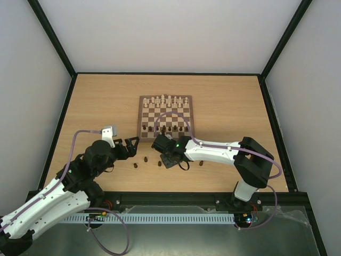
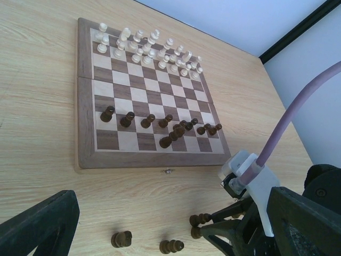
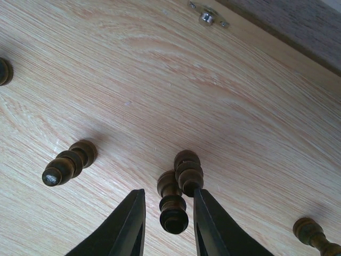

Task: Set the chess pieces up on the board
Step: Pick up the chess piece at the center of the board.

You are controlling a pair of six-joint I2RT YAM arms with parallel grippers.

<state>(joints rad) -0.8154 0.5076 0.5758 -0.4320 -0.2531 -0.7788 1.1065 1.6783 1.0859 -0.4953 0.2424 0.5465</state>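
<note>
The board (image 1: 144, 114) lies mid-table, cream chessmen on its far rows and several dark chess pieces (image 1: 169, 128) on its near rows. More dark pieces lie loose on the table in front of it (image 1: 135, 165). My right gripper (image 3: 169, 193) is low over the table, open, with one dark piece (image 3: 174, 210) between its fingers and untouched. A second piece (image 3: 187, 169) leans by the right finger (image 3: 213, 229). My left gripper (image 1: 132, 144) is open and empty, left of the loose pieces. The left wrist view shows the board (image 2: 85, 133) and the right gripper (image 2: 213, 226).
Other loose dark pieces lie left (image 3: 69, 162) and lower right (image 3: 311, 234) of my right gripper, and one right of it (image 1: 201, 163). The board's near edge with its metal latch (image 3: 209, 17) is just beyond. Black frame rails edge the table.
</note>
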